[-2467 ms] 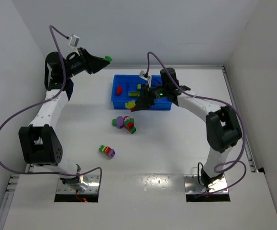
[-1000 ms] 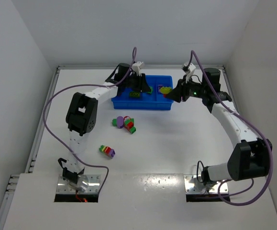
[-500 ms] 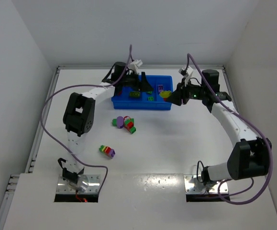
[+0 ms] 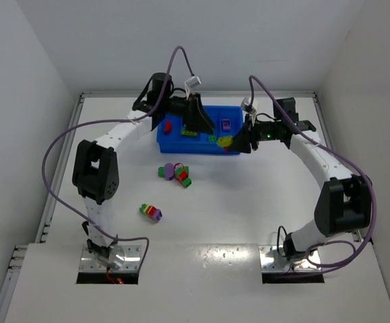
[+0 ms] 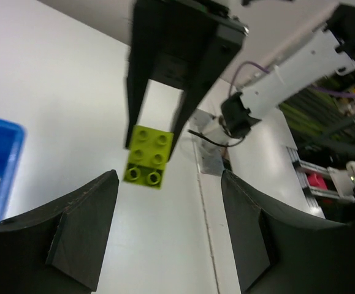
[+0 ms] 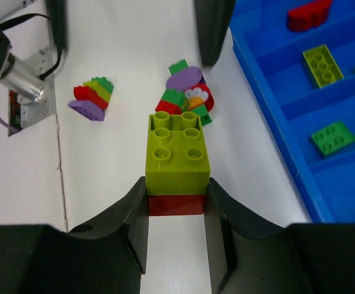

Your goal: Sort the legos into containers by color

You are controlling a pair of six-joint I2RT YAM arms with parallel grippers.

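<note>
**Right pincer** (image 6: 177, 205): closed on the lime-red stack (image 6: 177, 156), a lime brick on a red one, gripped at the red brick. It is held over the surface (image 6: 103, 184), just beside the tray's long near edge.

**Left pincer** (image 5: 168, 184): spread wide with nothing between the fingers. It is held above the tray and turned toward the right pincer.

**Tray** (image 4: 181, 147): blue, placed at the far middle of the surface. A red brick (image 6: 309, 15) is seen in one compartment, a lime brick (image 6: 321, 64) in the next, and a green brick (image 6: 333, 136) in the one after.

**Loose on the surface:**
- A cluster (image 6: 186, 92) of purple, red and green pieces is found near the tray.
- A striped stack (image 6: 91, 98) of green, yellow, red and purple is found apart from it, nearer the arm bases.
</note>
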